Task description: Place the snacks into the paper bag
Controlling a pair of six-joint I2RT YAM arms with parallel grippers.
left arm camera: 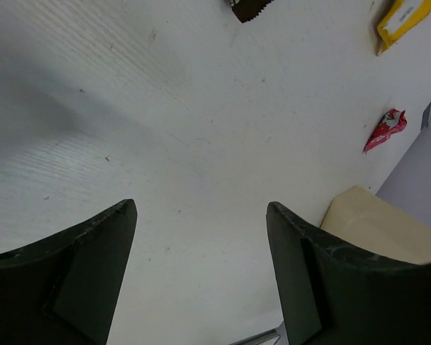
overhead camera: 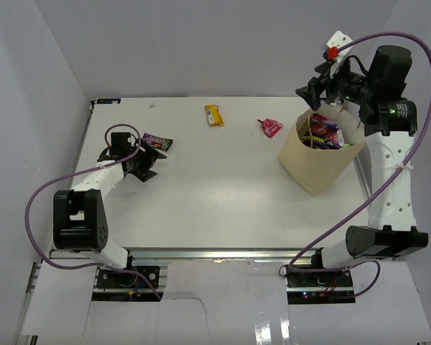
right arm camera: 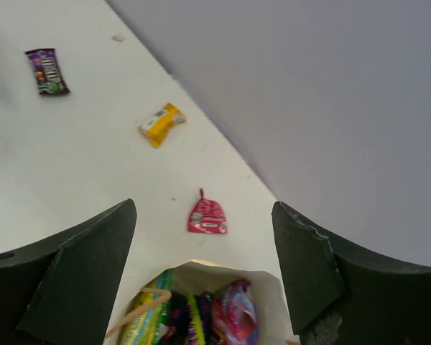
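The tan paper bag stands upright at the right of the table with several shiny packets inside; its mouth shows in the right wrist view. On the table lie a small brown packet, a yellow wrapper and a pink-red wrapper. My right gripper is open and empty, high above the bag's mouth. My left gripper is open and empty, just below the brown packet. The right wrist view shows the brown packet, yellow wrapper and pink-red wrapper.
White walls enclose the table at the back and sides. The table's front edge runs above the arm bases. In the left wrist view the bag's side, pink-red wrapper and yellow wrapper lie at the right.
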